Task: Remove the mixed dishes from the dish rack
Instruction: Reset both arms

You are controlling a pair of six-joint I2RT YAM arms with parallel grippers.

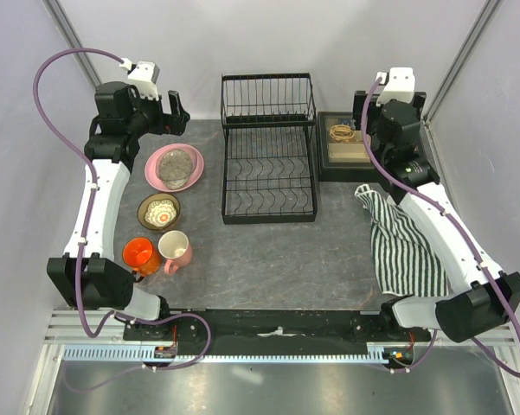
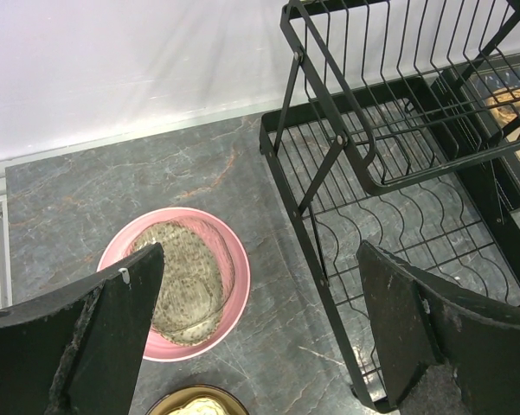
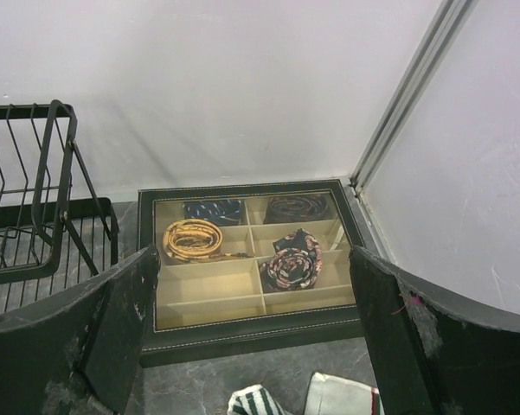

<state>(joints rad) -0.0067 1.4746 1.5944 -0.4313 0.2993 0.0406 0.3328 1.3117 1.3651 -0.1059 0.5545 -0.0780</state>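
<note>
The black wire dish rack stands empty in the middle of the table; it also shows in the left wrist view. Left of it lies a pink plate with a grey speckled plate on top. A brown bowl holds a small pale bowl. An orange mug and a pink mug stand nearer. My left gripper is open and empty, above the gap between the pink plate and the rack. My right gripper is open and empty by the tray.
A dark compartmented tray of rolled trinkets sits right of the rack and fills the right wrist view. A striped cloth lies at the front right. Walls close in behind and on both sides.
</note>
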